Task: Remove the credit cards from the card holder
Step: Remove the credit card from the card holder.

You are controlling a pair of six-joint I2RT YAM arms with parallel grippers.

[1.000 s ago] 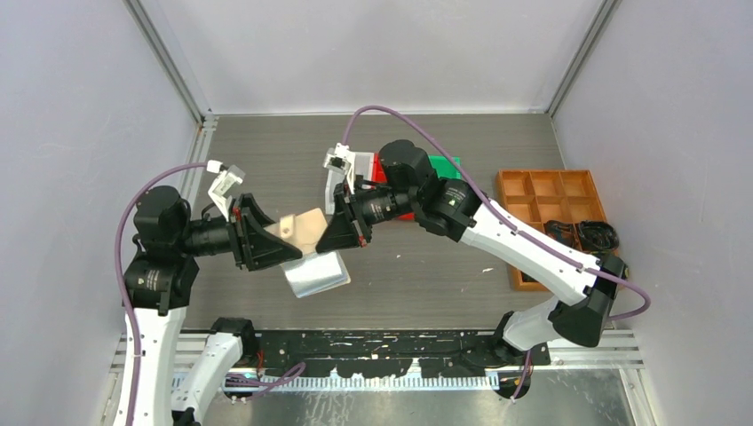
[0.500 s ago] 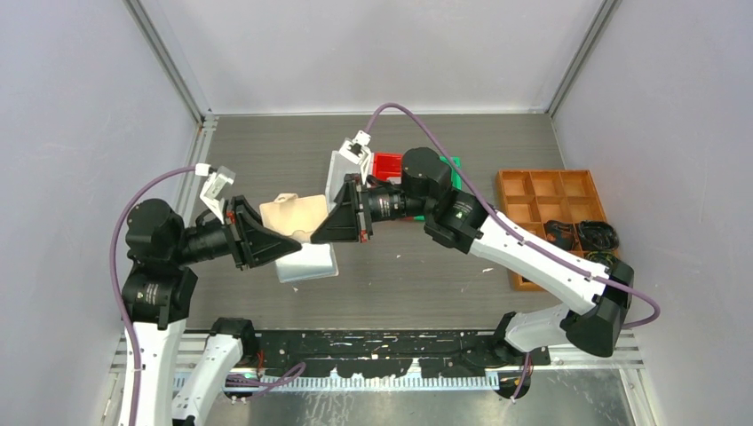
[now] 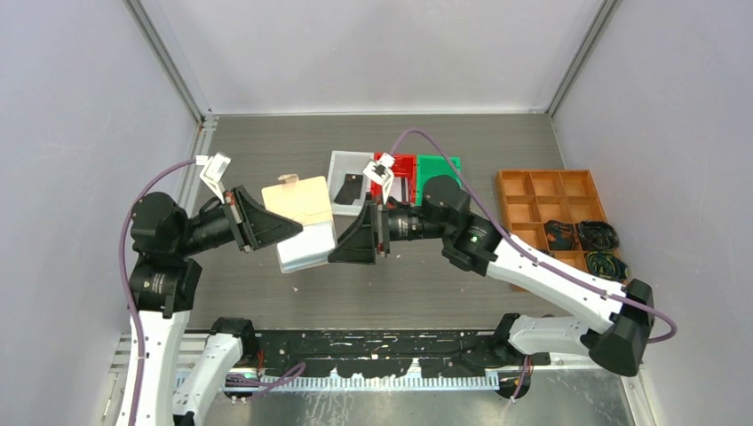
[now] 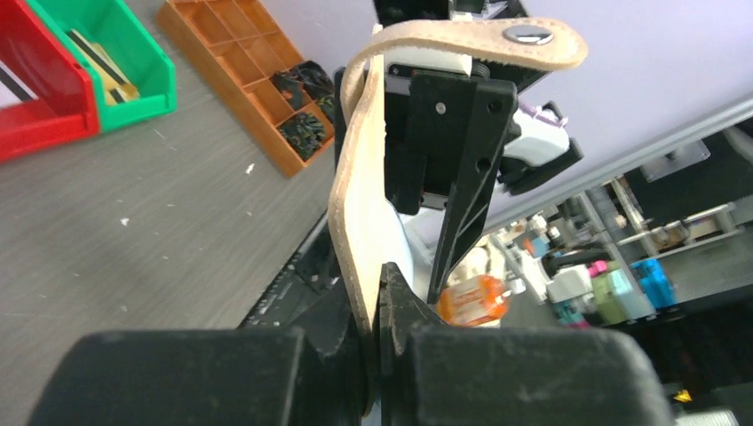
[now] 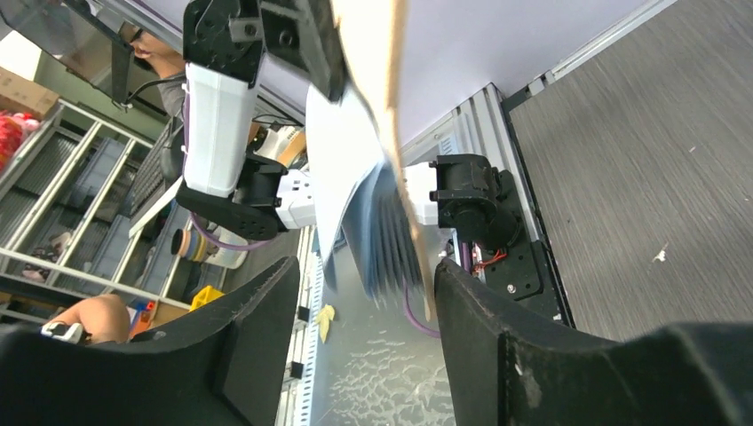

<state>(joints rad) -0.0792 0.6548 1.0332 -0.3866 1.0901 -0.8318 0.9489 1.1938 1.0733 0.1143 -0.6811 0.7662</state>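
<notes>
My left gripper (image 3: 298, 229) is shut on the tan cover of the card holder (image 3: 298, 199) and holds it up above the table. The cover (image 4: 360, 204) stands edge-on between the fingers, snap tab (image 4: 529, 34) on top. The clear sleeves (image 3: 307, 253) fan out below it. My right gripper (image 3: 336, 252) is open at the sleeves' right edge; the sleeve ends (image 5: 384, 244) hang between its fingers (image 5: 259, 311). Of the credit cards, a black one (image 3: 346, 189) lies in the white bin (image 3: 336, 162) and a striped one (image 4: 99, 69) in the green bin.
Red bin (image 3: 405, 165) and green bin (image 3: 441, 167) stand behind the right arm, beside the white bin. An orange compartment tray (image 3: 533, 191) with dark cables in it sits at the right. Grey walls close in the table on three sides.
The right gripper has opened and drawn back toward the near right. The left gripper has closed tight on the cover and carried the holder up and toward the back.
</notes>
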